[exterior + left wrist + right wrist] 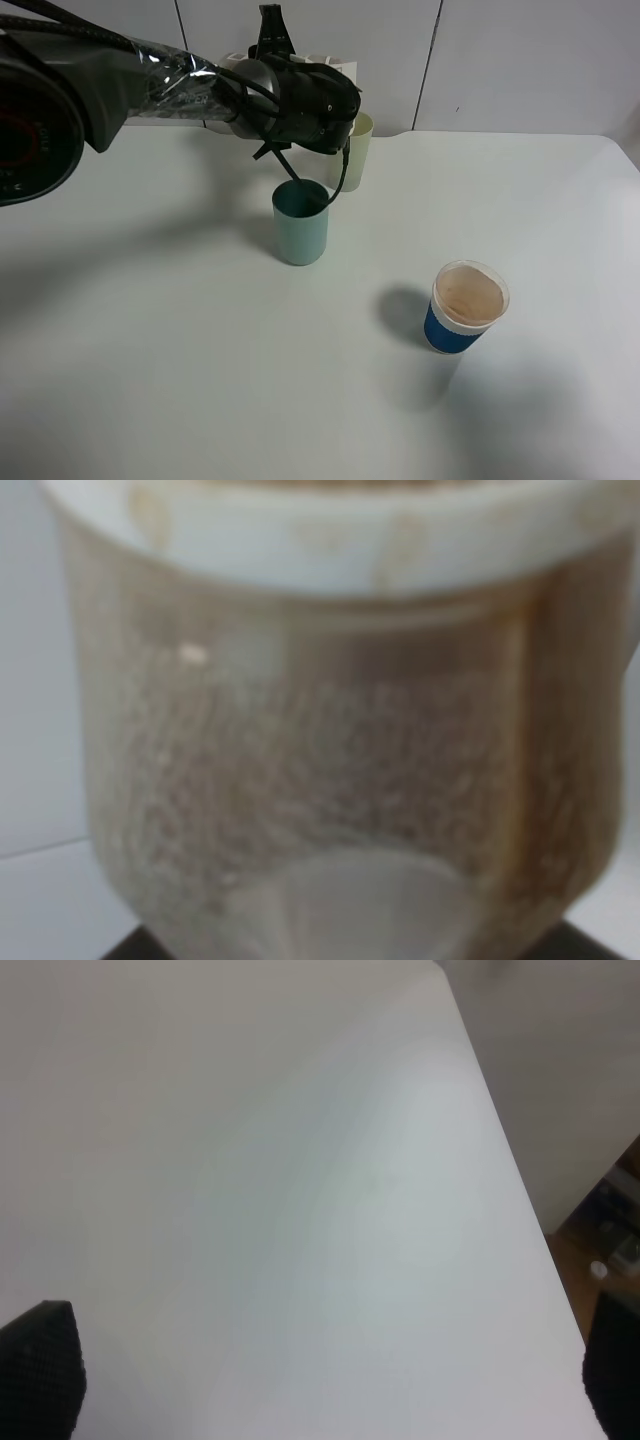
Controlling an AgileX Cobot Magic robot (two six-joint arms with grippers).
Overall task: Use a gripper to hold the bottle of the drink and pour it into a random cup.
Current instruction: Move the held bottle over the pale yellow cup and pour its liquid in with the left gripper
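My left gripper (318, 100) reaches over the back middle of the table, its black body held in the air in front of the pale yellow-green cup (362, 138), which shows only on its right side. The bottle (330, 740) fills the left wrist view. It is clear plastic with a white rim and a brownish, grainy drink inside, and it sits between dark finger edges at the frame's lower corners. In the exterior high view the bottle is hidden behind the gripper. My right gripper (325, 1380) hangs over bare table, fingers wide apart and nothing between them.
A teal-green tumbler (301, 222) stands just in front of the left gripper, under its looping black cable. A blue cup (468, 306) with a white rim and a brownish inside stands front right. The white table's right edge (520, 1190) drops off towards the floor.
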